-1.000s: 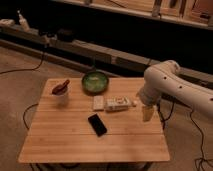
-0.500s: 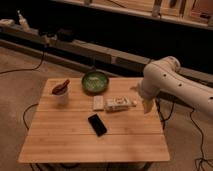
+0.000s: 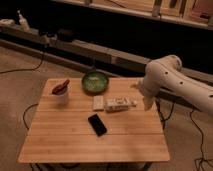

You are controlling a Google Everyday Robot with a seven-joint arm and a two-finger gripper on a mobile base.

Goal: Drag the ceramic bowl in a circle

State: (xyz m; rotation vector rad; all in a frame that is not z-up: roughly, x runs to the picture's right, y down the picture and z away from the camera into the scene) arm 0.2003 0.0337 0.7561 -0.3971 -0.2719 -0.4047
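**Pincer Hangs Wide at the Right Edge, Green Bowl Sits Untouched at the Back**

Nearest the camera lies the bare front half of the wooden slatted surface, warmly lit in a dim room. A little further in, roughly at the middle, a black phone lies flat, turned at an angle to the planks.

Beyond it comes a row of pale things. A small flat white item lies there, and just beside it on the right is a longer white carton on its side, its printing too small to read. At the right end of that row, over the surface's right edge and near the carton's end, hangs the pincer, pointing down. Its jaws stand wide with nothing between them. It does not touch the carton.

On the left, slightly further back, a white cup stands upright with a reddish-brown object leaning out of it. At the back edge, about the middle, sits the ceramic bowl. It is round, shallow, glossy green and upright, well apart from the pincer and clear of both cup and carton.

The white arm bends in from the right, above and behind the pincer. Further off, a dark cable trails across the floor at left. A long low ledge runs across the room, and a pale bottle stands at the far left.
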